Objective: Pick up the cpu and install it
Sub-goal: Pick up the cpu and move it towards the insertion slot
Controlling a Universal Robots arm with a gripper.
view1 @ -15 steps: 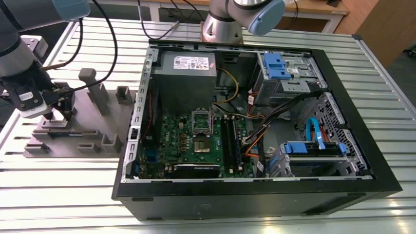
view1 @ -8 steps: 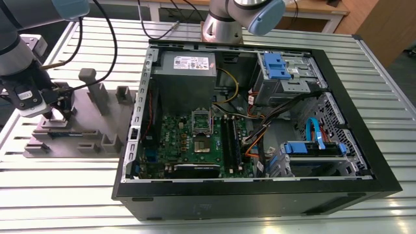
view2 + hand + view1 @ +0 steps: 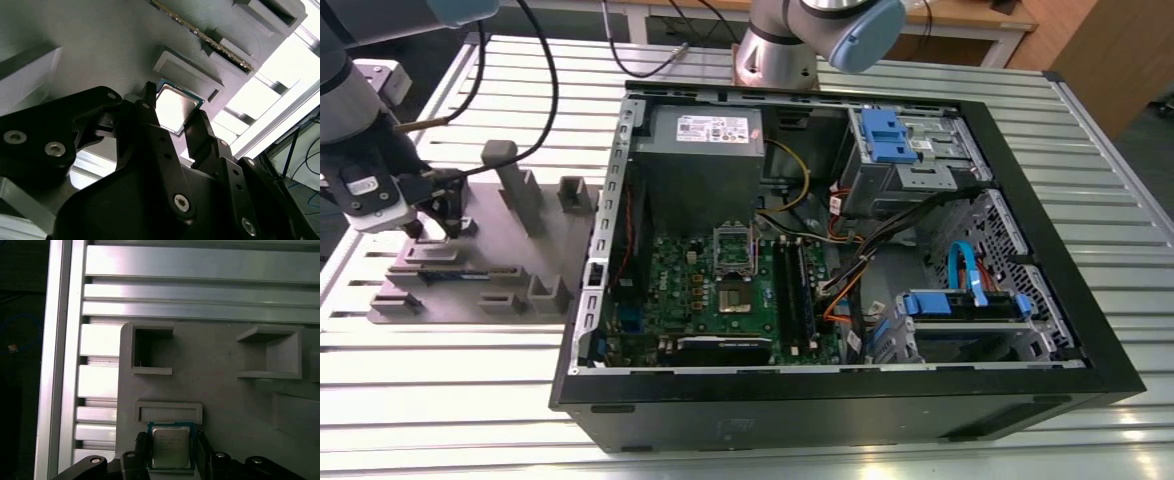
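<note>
Now | claw [image 3: 440,228] astride cpu [image 3: 171,447]; clamped or just straddling, I cannot tell | cpu flat in its tray [image 3: 225,405] seat, centred under claw, near-square, no offset either way | 2 arms, tray on desk [image 3: 454,400] toward exterior view's left of case [image 3: 854,405]

The cpu [image 3: 171,447] is kinda hemmed in by a raised lip [image 3: 170,411] just beside it on the tray [image 3: 225,440], with tall blocks [image 3: 520,195] stood nearby. Inside the case [image 3: 854,400], the socket [image 3: 735,298] is left open from above but crowded by cables [image 3: 847,275] toward the exterior view's right.
</note>
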